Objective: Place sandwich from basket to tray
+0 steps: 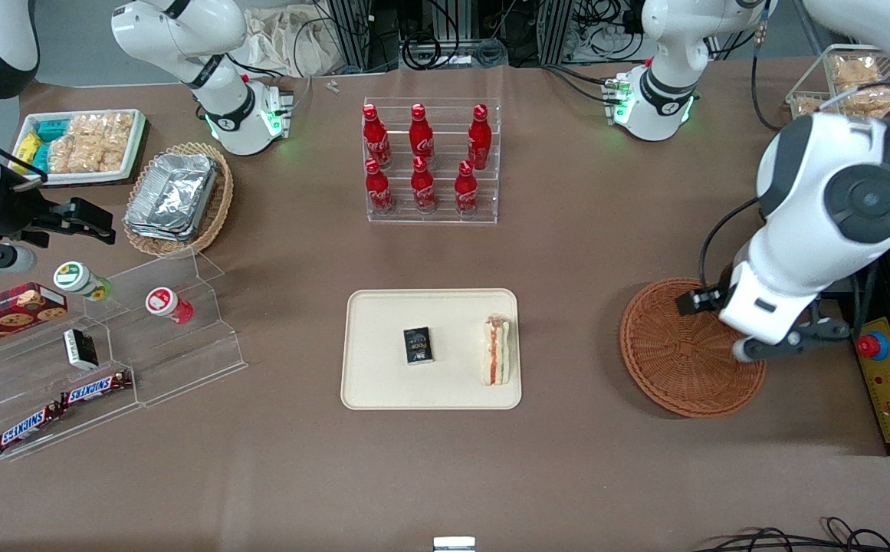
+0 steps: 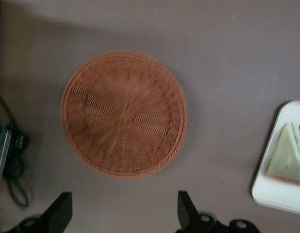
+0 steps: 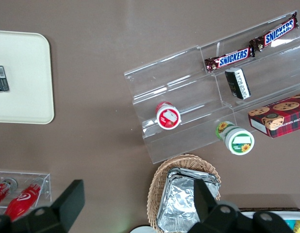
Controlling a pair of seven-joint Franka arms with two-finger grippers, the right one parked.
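In the lower middle of the front view lies the cream tray (image 1: pixel 383 322), flat on the brown table (image 1: pixel 567 475). The sandwich (image 1: pixel 497 350) rests on it, lying along the tray's edge that faces the working arm's end of the table, its orange and green filling visible as a stripe. A small black box (image 1: pixel 418 345) lies near the middle of the tray, apart from the sandwich.

At the lower right of the front view is the round reddish-brown basket (image 1: pixel 674 360), and nothing is inside it. The gripper (image 1: pixel 789 343) hangs above the basket's rim on the side toward the working arm's end. In the left wrist view its two dark fingers (image 2: pixel 60 213) stand wide apart with nothing between them, so the tool is released. In that view the basket (image 2: pixel 124 115) is seen from above, with the tray's corner (image 2: pixel 274 196) and the sandwich (image 2: pixel 288 161) beside it.

At the lower left of the front view a clear step stand (image 1: pixel 184 345) carries two Snickers bars (image 1: pixel 96 389) and small cups (image 1: pixel 169 304).

Farther from the front camera, at the upper middle of the frame, a clear rack (image 1: pixel 433 165) holds six red cola bottles (image 1: pixel 422 184). At the upper left stands a pale oval basket with foil trays (image 1: pixel 172 195), and a white tray of snacks (image 1: pixel 80 146) is beside it.
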